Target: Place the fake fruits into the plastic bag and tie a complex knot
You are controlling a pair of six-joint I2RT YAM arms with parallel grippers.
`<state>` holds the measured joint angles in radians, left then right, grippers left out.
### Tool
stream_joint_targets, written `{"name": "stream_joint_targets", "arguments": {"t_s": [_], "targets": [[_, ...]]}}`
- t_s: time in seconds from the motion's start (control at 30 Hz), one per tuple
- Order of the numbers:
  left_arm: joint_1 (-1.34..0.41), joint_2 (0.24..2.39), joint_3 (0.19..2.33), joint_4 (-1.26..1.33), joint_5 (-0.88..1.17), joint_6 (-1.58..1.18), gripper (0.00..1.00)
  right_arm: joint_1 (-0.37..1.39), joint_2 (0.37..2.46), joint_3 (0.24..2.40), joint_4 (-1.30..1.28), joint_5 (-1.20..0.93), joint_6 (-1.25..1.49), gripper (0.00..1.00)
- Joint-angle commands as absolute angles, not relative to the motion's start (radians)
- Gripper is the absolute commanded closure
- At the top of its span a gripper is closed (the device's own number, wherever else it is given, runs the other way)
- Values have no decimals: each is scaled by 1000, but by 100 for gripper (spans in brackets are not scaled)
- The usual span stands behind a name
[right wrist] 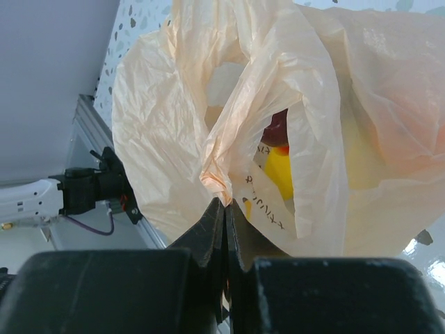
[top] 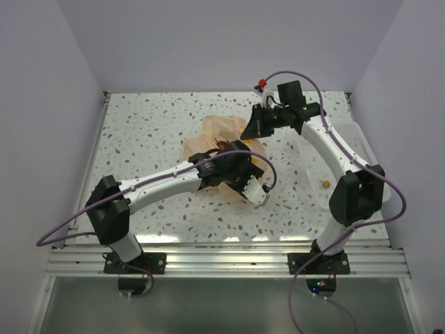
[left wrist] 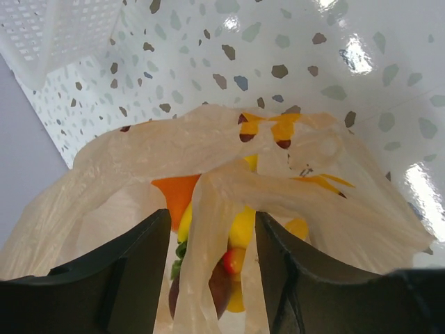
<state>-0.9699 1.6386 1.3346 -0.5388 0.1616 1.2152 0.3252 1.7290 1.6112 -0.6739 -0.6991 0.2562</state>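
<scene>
The peach-orange plastic bag (top: 212, 133) lies mid-table with its mouth gaping. My right gripper (top: 247, 128) reaches in from the far side; the right wrist view shows this gripper (right wrist: 226, 203) shut on a gathered fold of the bag (right wrist: 229, 125). My left gripper (top: 240, 156) is at the bag's near side. Seen from the left wrist, that gripper (left wrist: 212, 214) is open, its fingers (left wrist: 139, 268) straddling a loose strip of the bag (left wrist: 208, 229). Inside lie the fake fruits: an orange piece (left wrist: 175, 196), a yellow banana (left wrist: 243, 226), a red piece (left wrist: 234, 260) and a dark plum (left wrist: 221, 291). No knot shows.
A white perforated tray (top: 361, 146) stands along the table's right side, and its corner (left wrist: 55, 35) shows in the left wrist view. A small yellow piece (top: 325, 185) lies in that tray. White walls close in the speckled table (top: 153, 125) on three sides.
</scene>
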Motion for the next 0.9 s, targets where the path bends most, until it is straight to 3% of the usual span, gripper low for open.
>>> {"name": "stream_joint_targets", "arguments": {"t_s": [0.0,0.2,0.27,0.3,0.33,0.4,0.47,0.87], "targets": [[-991,1667,1362,-419,89,1249,44,321,1701,1605,-635,-752,288,100],[-991,1654,1351,-396,60,1220,53,288,1689,1600,-614,-808,322,100],[-979,1609,1342,-373,60,1161,61,264,1678,1600,-600,-851,334,100],[-970,1592,1341,-367,69,1135,65,256,1671,1598,-598,-864,339,100],[-945,1574,1345,-358,75,1068,76,249,1664,1598,-597,-876,339,100],[-899,1514,1354,-371,115,1008,90,229,1643,1598,-589,-894,345,100],[-868,1453,1358,-388,152,933,98,215,1631,1603,-588,-913,347,100],[-496,1181,1359,-229,399,313,100,104,1523,1617,-457,-1040,442,100]]}}
